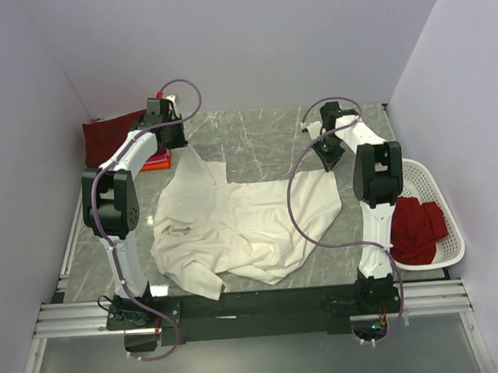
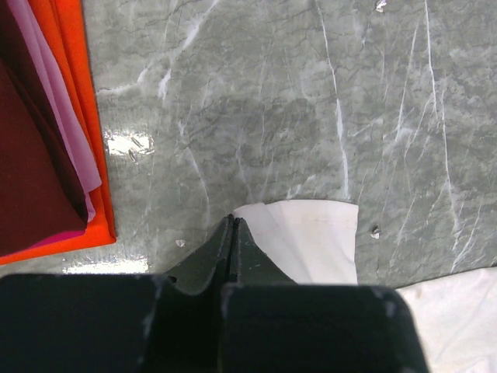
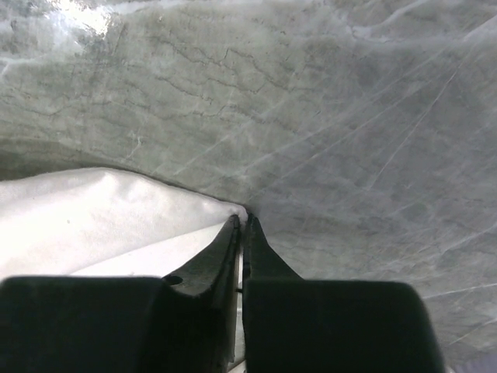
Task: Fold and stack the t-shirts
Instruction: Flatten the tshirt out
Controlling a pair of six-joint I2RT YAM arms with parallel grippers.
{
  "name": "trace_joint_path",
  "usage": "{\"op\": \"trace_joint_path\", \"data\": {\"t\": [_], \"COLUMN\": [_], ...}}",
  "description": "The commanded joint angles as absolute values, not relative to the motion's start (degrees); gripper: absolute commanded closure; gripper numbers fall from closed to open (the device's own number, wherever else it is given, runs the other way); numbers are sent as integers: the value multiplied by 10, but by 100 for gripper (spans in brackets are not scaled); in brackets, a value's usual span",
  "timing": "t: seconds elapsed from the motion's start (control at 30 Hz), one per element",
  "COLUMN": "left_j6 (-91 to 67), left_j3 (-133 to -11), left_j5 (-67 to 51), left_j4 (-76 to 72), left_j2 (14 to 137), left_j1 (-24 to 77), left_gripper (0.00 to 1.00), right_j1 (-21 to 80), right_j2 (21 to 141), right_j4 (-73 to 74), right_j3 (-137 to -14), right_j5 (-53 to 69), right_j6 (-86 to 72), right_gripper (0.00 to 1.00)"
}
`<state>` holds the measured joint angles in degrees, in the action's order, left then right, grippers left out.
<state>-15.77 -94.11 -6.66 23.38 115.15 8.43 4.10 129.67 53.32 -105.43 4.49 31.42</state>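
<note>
Cream t-shirt (image 1: 243, 224) rumpled mid-table; folded maroon-and-orange stack (image 1: 113, 135) far left; red heap (image 1: 418, 226) right

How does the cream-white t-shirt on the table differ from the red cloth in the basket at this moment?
The cream-white t-shirt lies spread out and rumpled across the table. The red cloth sits bunched inside the white basket at the right edge. The cream-white t-shirt also covers far more area than the red cloth shows. Shared: both are soft fabric, and neither is folded yet.
</note>
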Motion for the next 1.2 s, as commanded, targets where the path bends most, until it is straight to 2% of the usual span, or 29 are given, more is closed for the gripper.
{"op": "trace_joint_path", "data": {"t": [0.0,0.17,0.4,0.6,0.77,1.0,1.17], "left_j6": [-153,-144,-141,-150,-168,-201,-228], "left_j3": [-942,-934,-935,-994,-1070,-1137,-1174], "left_j5": [-82,-101,-84,-63,-41,-37,-64], "left_j4": [213,188,163,178,175,122,93], "left_j2": [1140,1107,1000,902,803,636,578], "left_j1": [83,83,82,82,82,82,82], "left_gripper": [99,100,99,100,100,99,99], "right_j1": [33,33,41,55,55,55,55], "right_j2": [1275,1199,1071,946,841,673,593], "right_j4": [540,541,535,534,540,437,399], "right_j3": [-1063,-1077,-1086,-1117,-1208,-1234,-1266], "right_j5": [58,80,114,103,110,85,39], "right_j6": [320,319,308,308,307,283,285], "right_gripper": [100,100,100,100,100,100,100]}}
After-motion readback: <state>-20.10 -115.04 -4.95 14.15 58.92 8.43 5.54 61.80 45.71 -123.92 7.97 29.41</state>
